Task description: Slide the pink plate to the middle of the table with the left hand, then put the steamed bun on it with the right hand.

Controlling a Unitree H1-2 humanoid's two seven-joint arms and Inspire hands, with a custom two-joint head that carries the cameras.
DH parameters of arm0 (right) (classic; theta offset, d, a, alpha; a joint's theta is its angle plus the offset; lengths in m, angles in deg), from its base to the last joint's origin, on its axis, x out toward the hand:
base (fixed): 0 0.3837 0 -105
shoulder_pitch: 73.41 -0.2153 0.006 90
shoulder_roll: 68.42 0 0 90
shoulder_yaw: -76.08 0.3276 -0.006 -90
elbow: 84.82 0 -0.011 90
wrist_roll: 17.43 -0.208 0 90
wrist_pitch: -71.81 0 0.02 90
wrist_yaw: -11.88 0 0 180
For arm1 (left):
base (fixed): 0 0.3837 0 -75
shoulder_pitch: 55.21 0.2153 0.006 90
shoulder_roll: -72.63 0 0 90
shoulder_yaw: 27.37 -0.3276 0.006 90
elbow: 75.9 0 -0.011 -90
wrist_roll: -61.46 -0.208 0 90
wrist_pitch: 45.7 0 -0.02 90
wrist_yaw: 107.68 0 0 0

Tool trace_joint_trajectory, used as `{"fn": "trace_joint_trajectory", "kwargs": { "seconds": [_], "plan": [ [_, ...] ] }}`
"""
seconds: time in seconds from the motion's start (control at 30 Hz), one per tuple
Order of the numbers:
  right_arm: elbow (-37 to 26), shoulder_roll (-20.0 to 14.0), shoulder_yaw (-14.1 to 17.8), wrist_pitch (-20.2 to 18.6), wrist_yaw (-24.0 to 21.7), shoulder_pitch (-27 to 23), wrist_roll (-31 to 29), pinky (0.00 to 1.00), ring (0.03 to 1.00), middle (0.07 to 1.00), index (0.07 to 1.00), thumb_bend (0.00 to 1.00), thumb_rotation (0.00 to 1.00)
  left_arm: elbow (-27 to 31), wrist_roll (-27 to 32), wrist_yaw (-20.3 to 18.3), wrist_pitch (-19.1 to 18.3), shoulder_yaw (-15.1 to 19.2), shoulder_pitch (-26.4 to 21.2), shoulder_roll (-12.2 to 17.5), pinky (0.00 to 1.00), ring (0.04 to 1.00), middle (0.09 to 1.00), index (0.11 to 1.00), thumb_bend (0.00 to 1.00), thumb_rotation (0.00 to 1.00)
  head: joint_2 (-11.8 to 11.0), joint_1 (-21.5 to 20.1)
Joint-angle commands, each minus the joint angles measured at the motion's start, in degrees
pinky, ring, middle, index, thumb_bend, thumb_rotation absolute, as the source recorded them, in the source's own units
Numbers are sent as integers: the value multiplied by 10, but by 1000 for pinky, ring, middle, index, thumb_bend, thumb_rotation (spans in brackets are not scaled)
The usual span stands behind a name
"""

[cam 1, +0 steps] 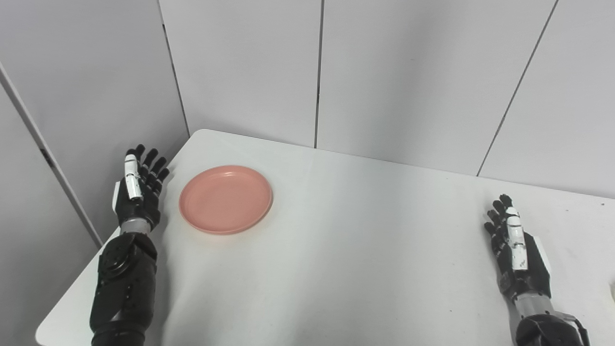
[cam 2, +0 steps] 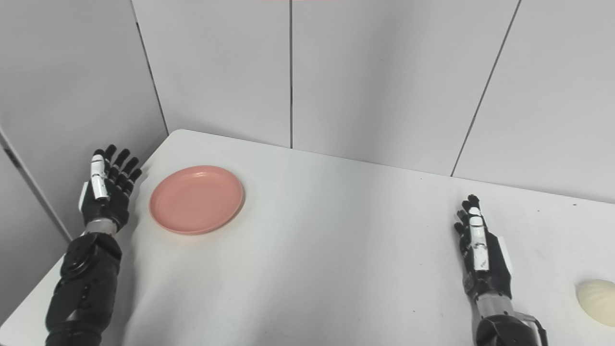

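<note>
You are holding your empty left hand (cam 1: 139,190) spread beside the pink plate (cam 1: 226,199).

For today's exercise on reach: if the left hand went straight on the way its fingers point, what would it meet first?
Probably nothing on the table: the left hand points up along the table edge toward the grey wall; the pink plate lies beside that line. Depth is unclear.

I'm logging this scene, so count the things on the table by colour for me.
Pink: 1, the plate
Cream: 1, the steamed bun at the right edge
Total: 2, both on the white table
</note>
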Motion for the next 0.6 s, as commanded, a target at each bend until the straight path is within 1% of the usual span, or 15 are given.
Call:
{"fn": "trace_joint_trajectory", "kwargs": {
  "seconds": [0.0,0.27,0.4,0.53,0.57],
  "plan": [
    [13,-12,13,-29,19,25,6,1000,1000,1000,1000,155,1000,5,1,-4,1,-4,-28,10,915,891,912,923,400,1000,1,1],
    [4,-13,11,-38,21,28,9,1000,1000,1000,1000,156,1000,-16,-2,-6,-9,-16,-31,4,918,893,913,922,389,1000,3,1],
    [11,-15,12,-31,16,27,6,1000,1000,1000,1000,159,1000,-28,-2,-13,-12,-24,-33,3,926,897,918,933,381,1000,5,0],
    [10,-15,11,-33,18,27,8,1000,1000,1000,1000,165,1000,-37,2,-14,-18,-28,-36,-3,925,899,920,930,373,1000,6,0],
    [8,-14,11,-34,19,27,8,1000,1000,1000,1000,164,1000,-44,3,-20,-17,-31,-38,-4,932,903,923,932,374,1000,7,-1]
  ]
}}
